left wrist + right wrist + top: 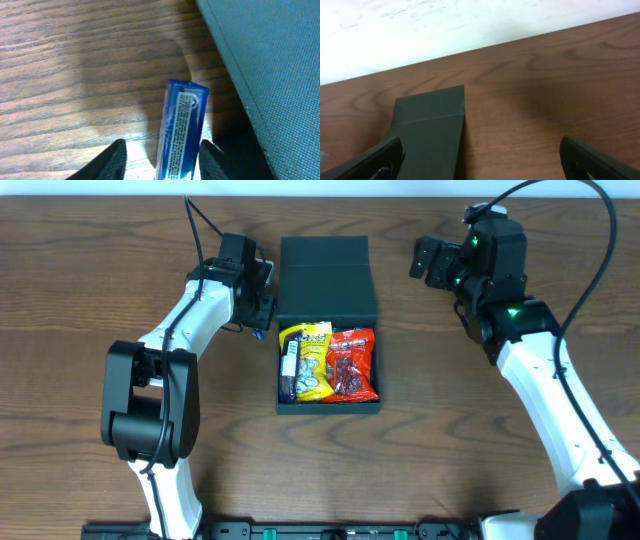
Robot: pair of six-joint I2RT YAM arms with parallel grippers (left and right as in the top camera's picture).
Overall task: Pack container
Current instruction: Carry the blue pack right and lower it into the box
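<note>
The dark teal container sits open at mid-table, its flap lid lying back flat. Inside are a yellow packet, a red packet and a dark blue-and-white packet along the left wall. My left gripper is just left of the lid. In the left wrist view its fingers are open around a blue packet on the table, with a gap on the left side. The container's teal surface is at the right. My right gripper is open and empty, right of the lid.
The wooden table extends around the container. A white wall rises beyond the table's far edge. Black cables run from both arms.
</note>
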